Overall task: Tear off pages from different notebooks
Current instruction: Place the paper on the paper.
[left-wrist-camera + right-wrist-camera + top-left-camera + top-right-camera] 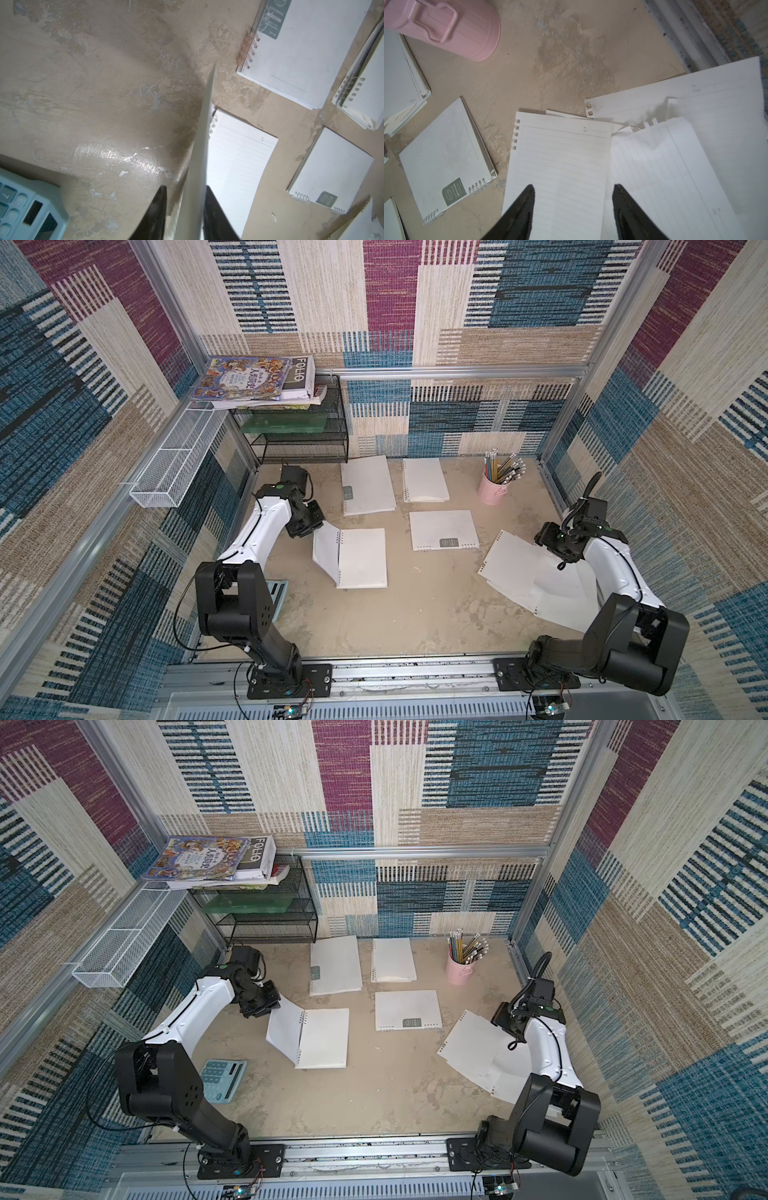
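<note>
**Left fingers slack around a raised page, right fingers spread over the torn pages**

The left fingers [155, 212] stand apart with a raised page [202, 135] edge-on between them. One finger is clear of the sheet, so the page is released, not pinched. It rises from the spiral side of the open notebook [363, 558], which lies at the left front of the table [395, 614], and it curls up toward the left arm.

The right fingers [521, 212] are spread wide and grasp nothing. They hang above the loose pages [513, 568], which overlap on the right side of the table with their ragged, holed edges showing.

Three more lie flat and apart from one another: the large notebook [368, 485] at the back, the small notebook [426, 481] beside it, and the middle notebook [442, 531] nearer the centre. A pink pencil cup [492, 489] stands at the back right, and a light-blue calculator [222, 1079] lies by the left arm
</note>
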### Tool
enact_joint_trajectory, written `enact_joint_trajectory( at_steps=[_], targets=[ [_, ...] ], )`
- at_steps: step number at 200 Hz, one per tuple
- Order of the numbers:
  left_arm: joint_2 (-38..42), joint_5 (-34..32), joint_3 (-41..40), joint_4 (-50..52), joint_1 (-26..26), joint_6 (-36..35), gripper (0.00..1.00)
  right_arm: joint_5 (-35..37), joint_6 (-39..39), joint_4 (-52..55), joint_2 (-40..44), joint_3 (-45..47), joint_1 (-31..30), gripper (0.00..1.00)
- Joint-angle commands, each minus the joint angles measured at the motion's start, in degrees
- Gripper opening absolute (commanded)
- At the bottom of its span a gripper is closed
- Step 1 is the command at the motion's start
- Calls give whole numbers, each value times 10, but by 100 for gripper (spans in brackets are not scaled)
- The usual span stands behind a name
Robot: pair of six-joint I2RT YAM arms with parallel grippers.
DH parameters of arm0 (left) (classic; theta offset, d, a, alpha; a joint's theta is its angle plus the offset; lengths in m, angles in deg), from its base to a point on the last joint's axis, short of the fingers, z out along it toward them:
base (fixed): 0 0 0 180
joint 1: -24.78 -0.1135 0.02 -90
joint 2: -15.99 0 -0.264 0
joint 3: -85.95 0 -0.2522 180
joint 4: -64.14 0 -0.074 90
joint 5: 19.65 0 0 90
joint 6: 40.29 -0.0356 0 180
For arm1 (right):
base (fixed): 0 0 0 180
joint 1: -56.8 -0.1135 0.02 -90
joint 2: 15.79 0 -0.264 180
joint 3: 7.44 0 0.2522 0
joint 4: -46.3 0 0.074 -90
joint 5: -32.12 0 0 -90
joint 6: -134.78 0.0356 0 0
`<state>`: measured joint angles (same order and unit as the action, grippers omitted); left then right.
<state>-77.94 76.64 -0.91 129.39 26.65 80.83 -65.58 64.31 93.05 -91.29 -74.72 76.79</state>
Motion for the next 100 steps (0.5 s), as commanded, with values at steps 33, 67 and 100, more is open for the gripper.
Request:
enact_joint_trajectory(
  at_steps=[33,67,100],
  targets=[
    [3,58,6,14,1,2,34,43,-6,-19,55,-23,-51,96],
    [-6,120,11,-24,27,32,31,-23,-14,-63,53,-23,-137,96],
    [-20,145,37,-51,77,64,39,-41,-19,-87,41,-29,-216,96]
  ],
)
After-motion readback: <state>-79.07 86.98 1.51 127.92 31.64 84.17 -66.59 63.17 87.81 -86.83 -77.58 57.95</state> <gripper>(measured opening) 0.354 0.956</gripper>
